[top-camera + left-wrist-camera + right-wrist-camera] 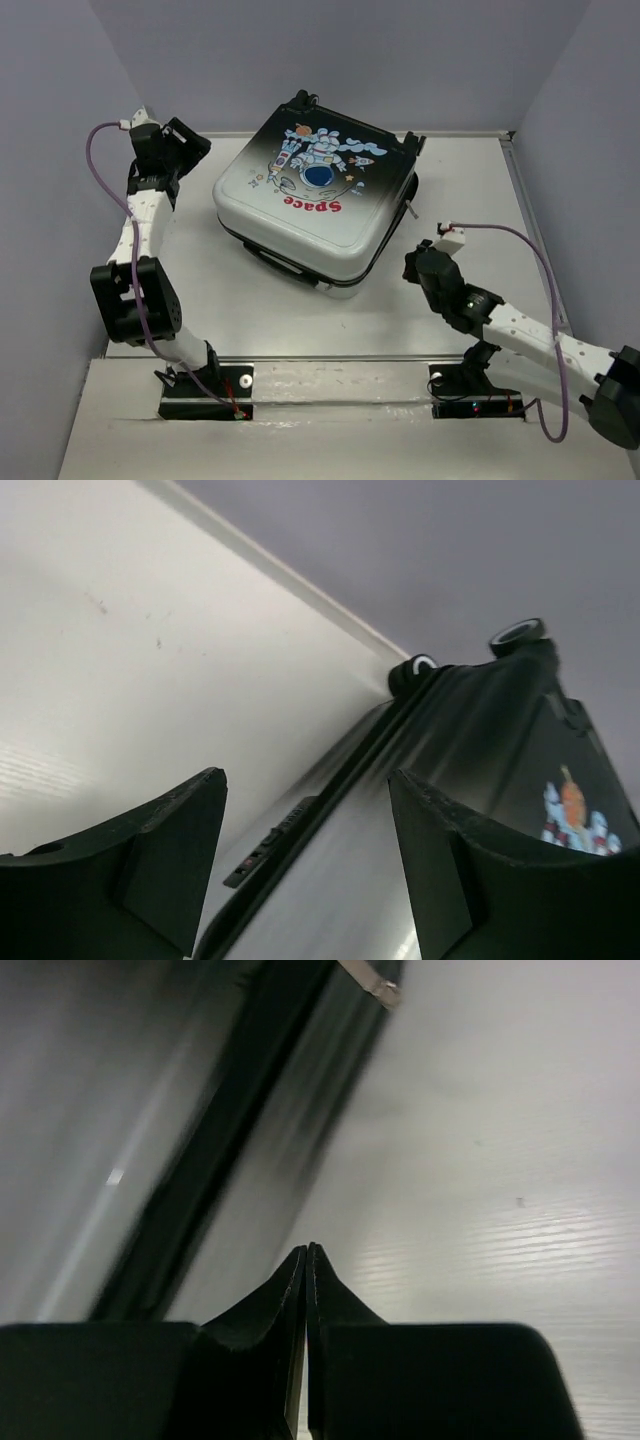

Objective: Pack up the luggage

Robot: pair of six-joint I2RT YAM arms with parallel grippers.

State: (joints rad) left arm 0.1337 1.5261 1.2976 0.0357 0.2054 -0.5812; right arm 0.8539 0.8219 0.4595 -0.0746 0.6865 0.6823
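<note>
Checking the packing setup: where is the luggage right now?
Top view: the luggage lies closed centre-back, flanked by the left end effector and right end effector.

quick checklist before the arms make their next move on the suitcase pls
1. Lid of the luggage down, print facing up: ok.
2. Zip run all the way round: cannot tell; only a zip pull shows on the right side.
3. The left jaws open and empty: ok.
4. The right jaws shut, holding nothing: ok.
5. Both sets of jaws apart from the luggage: ok.
6. Whole luggage resting on the table: ok.
</note>
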